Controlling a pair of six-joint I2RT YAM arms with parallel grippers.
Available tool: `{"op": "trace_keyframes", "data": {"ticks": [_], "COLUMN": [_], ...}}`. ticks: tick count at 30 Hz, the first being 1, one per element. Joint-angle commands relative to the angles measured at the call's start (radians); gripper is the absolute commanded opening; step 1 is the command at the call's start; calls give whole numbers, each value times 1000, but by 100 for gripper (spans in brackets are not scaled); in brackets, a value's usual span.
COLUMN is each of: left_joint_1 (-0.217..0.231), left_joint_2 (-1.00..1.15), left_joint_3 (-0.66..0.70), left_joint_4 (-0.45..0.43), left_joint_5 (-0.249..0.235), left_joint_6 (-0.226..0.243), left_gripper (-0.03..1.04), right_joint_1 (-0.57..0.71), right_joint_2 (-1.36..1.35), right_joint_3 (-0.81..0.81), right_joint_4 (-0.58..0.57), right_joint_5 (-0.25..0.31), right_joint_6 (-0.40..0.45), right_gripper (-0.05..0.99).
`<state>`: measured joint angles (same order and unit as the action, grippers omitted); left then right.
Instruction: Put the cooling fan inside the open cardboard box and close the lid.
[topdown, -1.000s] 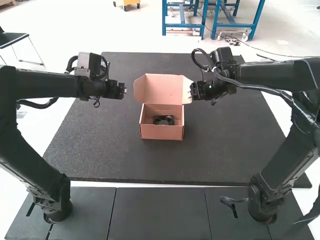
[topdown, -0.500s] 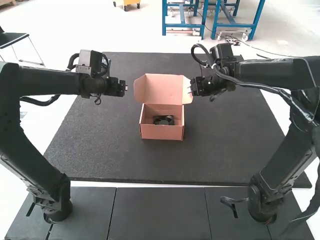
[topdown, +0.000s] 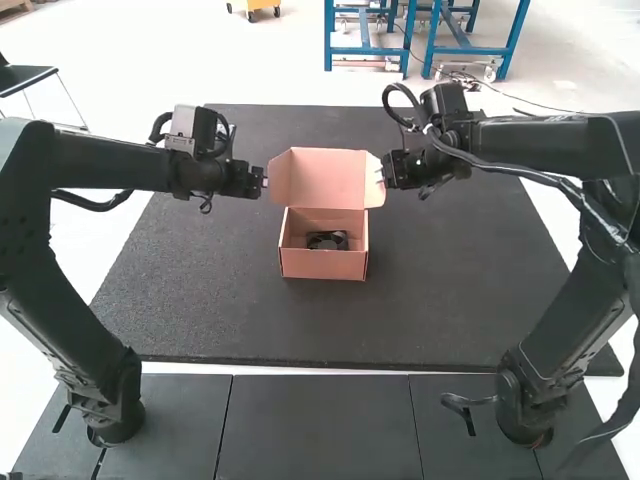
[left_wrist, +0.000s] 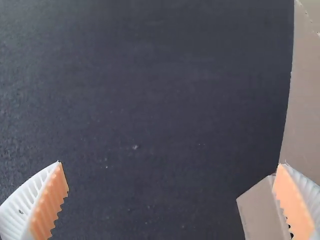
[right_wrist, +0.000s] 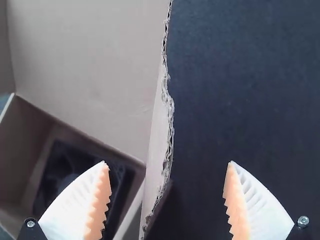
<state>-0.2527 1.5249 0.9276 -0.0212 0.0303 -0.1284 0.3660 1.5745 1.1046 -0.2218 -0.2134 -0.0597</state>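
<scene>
A small cardboard box (topdown: 323, 246) stands open at the middle of the black mat, its lid (topdown: 322, 180) upright at the back. The black cooling fan (topdown: 327, 241) lies inside it, also seen as the fan (right_wrist: 75, 175) in the right wrist view. My left gripper (topdown: 258, 183) is open at the lid's left edge; the lid's side flap (left_wrist: 302, 100) is close by one orange pad (left_wrist: 287, 197). My right gripper (topdown: 381, 180) is open at the lid's right edge, and the torn lid edge (right_wrist: 162, 150) runs between its fingers.
The black rubber mat (topdown: 200, 290) covers the table around the box, with free room in front and on both sides. Black tiles (topdown: 320, 425) lie along the near edge between the arm bases.
The left gripper has moved right, up to the lid's left edge. The right gripper has risen slightly at the lid's right edge. Box and fan have not moved.
</scene>
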Motion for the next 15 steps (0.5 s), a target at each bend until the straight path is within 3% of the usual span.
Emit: {"op": "trace_keyframes", "data": {"ticks": [1, 15], "left_joint_1": [-26, -40], "left_joint_2": [-2, 1], "left_joint_3": [50, 56], "left_joint_4": [12, 12], "left_joint_5": [25, 34], "left_joint_6": [-2, -2], "left_gripper": [96, 96], "right_joint_1": [1, 1], "right_joint_2": [-2, -2], "right_joint_3": [29, 29], "right_joint_4": [4, 6], "right_joint_5": [-11, -34], "right_joint_6": [1, -6], "right_gripper": [47, 19]}}
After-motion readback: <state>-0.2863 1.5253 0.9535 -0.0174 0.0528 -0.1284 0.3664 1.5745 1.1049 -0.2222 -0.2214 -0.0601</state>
